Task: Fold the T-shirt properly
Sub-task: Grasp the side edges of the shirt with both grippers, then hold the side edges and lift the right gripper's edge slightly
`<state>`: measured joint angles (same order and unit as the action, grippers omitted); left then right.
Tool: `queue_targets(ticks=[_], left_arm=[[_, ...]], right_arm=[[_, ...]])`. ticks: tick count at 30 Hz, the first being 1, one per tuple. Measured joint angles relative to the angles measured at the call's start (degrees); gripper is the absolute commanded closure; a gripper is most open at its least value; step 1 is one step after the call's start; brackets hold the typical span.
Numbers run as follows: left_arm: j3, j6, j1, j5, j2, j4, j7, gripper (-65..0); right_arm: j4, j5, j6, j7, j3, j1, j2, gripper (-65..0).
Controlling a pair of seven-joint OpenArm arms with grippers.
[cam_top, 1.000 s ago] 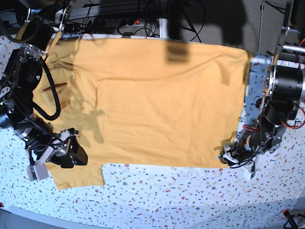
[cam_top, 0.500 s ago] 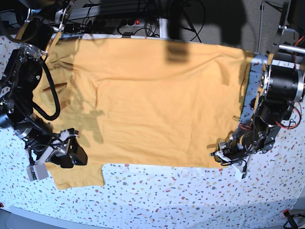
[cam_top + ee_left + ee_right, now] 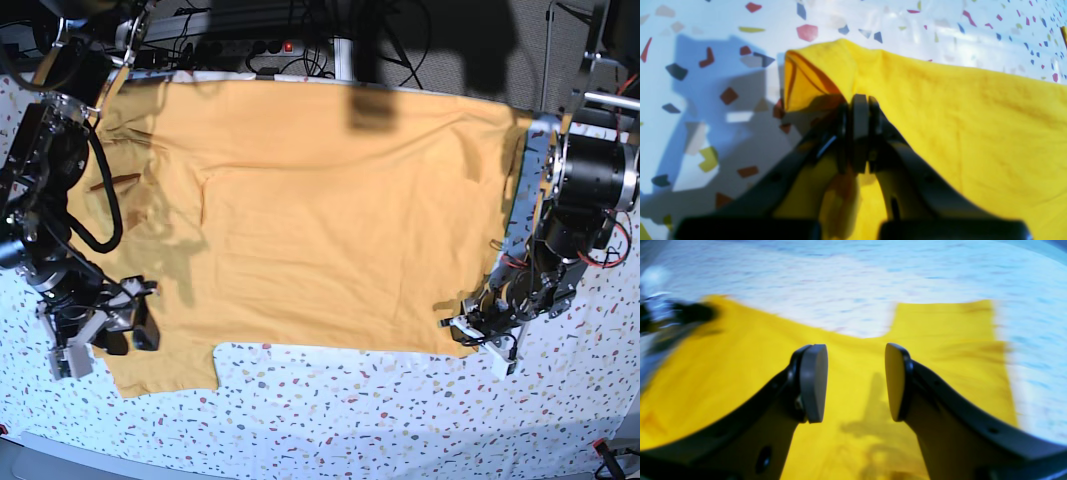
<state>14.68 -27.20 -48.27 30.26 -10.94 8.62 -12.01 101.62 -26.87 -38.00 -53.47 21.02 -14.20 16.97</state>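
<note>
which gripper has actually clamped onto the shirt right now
The left gripper: its jaws are shut on the T-shirt corner. The right gripper hangs open above it.

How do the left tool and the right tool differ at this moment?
The left tool is shut, pinching a corner of the plain yellow-orange cotton T-shirt; the right tool stands open and holds nothing. The left grips fabric down at the speckled white table; the right hovers above flat cloth. Both have dark curved fingers.
</note>
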Motion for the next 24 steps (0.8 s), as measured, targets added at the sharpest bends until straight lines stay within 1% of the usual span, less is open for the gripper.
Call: queue_targets(ticks=[1, 2, 4, 7, 8, 12, 16, 19, 22, 24], left_arm=[[0.00, 0.00, 0.00, 0.02, 0.00, 0.00, -0.07, 0.0], [0.00, 0.02, -0.02, 0.02, 0.00, 0.00, -0.24, 0.0], [0.00, 0.02, 0.00, -0.11, 0.02, 0.00, -0.35, 0.0], [0.00, 0.09, 0.00, -0.07, -0.02, -0.02, -0.28, 0.0], [0.00, 0.07, -0.02, -0.02, 0.00, -0.02, -0.48, 0.0], [0.00, 0.02, 0.00, -0.02, 0.00, 0.00, -1.11, 0.0], [0.00, 0.04, -0.02, -0.02, -0.11, 0.00, -1.03, 0.0], [0.00, 0.02, 0.00, -0.13, -0.13, 0.00, -1.18, 0.0], [0.00, -0.02, 0.00, -0.11, -0.13, 0.00, -1.20, 0.0], [0.00, 0.00, 0.00, -0.13, -0.11, 0.00, -1.25, 0.0]], right_arm=[[-1.70, 2.91, -0.02, 0.70, 0.00, -0.61, 0.09, -28.2], [-4.00, 4.50, -0.02, 1.29, 0.00, -1.38, 0.28, -28.3], [-9.31, 5.92, 0.00, 2.43, 0.00, -3.43, 0.92, -28.9], [-18.80, 5.84, 0.02, 2.43, -0.04, -8.39, 2.97, -38.3], [-22.05, 5.88, 0.02, 2.80, -0.04, -10.32, 3.78, -40.1], [-35.52, 6.75, 0.00, 6.97, -0.02, -17.81, 7.96, -40.4], [-50.34, 12.33, 0.00, 11.65, 0.00, -25.20, 12.33, -40.3], [-61.24, 14.91, 0.02, 15.74, 0.00, -29.05, 15.28, -40.3], [-69.81, 16.26, 0.46, 17.11, 0.20, -30.67, 16.39, -40.3], [-73.70, 18.80, 1.38, 20.57, 0.15, -30.56, 16.00, -40.3]])
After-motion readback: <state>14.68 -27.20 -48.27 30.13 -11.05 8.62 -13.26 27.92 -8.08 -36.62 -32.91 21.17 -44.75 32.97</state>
